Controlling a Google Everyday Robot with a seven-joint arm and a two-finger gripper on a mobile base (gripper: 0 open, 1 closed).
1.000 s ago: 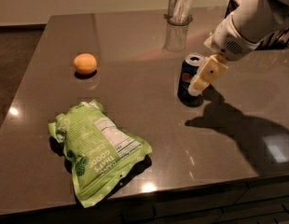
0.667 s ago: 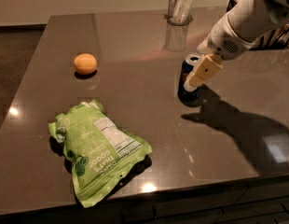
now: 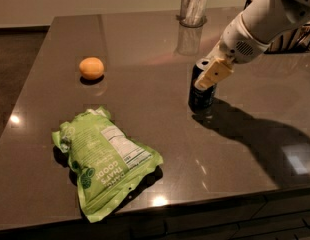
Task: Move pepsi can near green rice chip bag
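The pepsi can (image 3: pixel 200 98) stands upright on the dark table right of centre, its silver top partly covered by my gripper. My gripper (image 3: pixel 209 78) comes down from the upper right on the white arm (image 3: pixel 260 24) and sits at the can's upper part, overlapping it. The green rice chip bag (image 3: pixel 106 163) lies flat near the table's front left edge, label up, well to the left of and nearer than the can.
A round orange fruit (image 3: pixel 91 68) sits at the left middle of the table (image 3: pixel 145 109). A clear glass cup (image 3: pixel 193 6) stands at the back edge behind the can. The table's front edge runs just below the bag.
My gripper has shifted slightly left and down onto the can. The can has shifted slightly left; the bag and the orange have stayed where they were.
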